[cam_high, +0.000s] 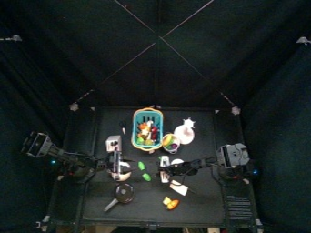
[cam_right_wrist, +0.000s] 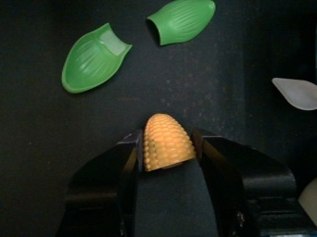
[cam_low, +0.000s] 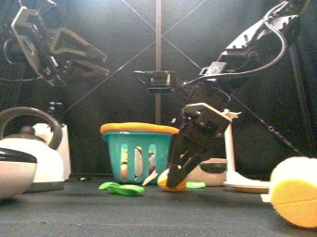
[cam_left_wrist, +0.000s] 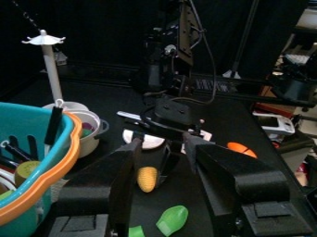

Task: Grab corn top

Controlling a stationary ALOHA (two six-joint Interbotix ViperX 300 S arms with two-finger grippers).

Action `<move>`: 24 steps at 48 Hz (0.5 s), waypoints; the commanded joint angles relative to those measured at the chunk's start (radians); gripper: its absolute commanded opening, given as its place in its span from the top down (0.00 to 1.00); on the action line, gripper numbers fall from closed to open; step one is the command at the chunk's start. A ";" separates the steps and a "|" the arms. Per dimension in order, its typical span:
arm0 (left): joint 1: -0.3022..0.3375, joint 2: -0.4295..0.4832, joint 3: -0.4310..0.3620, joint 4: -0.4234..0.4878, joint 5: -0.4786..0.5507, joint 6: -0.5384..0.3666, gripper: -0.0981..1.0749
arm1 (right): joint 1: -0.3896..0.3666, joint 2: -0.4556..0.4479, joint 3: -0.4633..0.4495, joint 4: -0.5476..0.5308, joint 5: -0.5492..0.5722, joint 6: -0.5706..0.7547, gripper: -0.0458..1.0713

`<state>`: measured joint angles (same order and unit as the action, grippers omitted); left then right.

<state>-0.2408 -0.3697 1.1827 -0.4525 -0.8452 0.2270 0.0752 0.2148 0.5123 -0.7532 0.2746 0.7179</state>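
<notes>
The yellow corn top (cam_right_wrist: pixel 166 142) lies on the black table, clamped between my right gripper's (cam_right_wrist: pixel 166 148) two jaws, its rounded tip pointing away from the wrist. In the front view the right gripper (cam_low: pixel 177 176) hangs tilted down onto the corn (cam_low: pixel 172 184) by the table. In the left wrist view the corn (cam_left_wrist: pixel 147 179) lies under the right gripper (cam_left_wrist: pixel 166 139). My left gripper (cam_left_wrist: pixel 164 148) is open and empty, facing the corn from a short way off. In the top view both grippers, left (cam_high: pixel 122 167) and right (cam_high: pixel 165 167), sit mid-table.
Two green husk pieces (cam_right_wrist: pixel 96 57) (cam_right_wrist: pixel 181 18) lie just beyond the corn. A teal basket (cam_low: pixel 136 153) with utensils stands behind, a white kettle (cam_low: pixel 25 153) at the left, a white stand (cam_low: pixel 235 157) and a yellow round thing (cam_low: pixel 295 191) at the right.
</notes>
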 commanded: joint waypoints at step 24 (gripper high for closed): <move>0.000 -0.003 -0.012 -0.002 -0.009 0.000 0.23 | 0.000 -0.060 -0.031 -0.006 0.015 -0.003 0.42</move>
<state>-0.2424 -0.3697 1.1827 -0.4541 -0.8452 0.2286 0.0736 0.1994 0.5047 -0.7578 0.2915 0.7148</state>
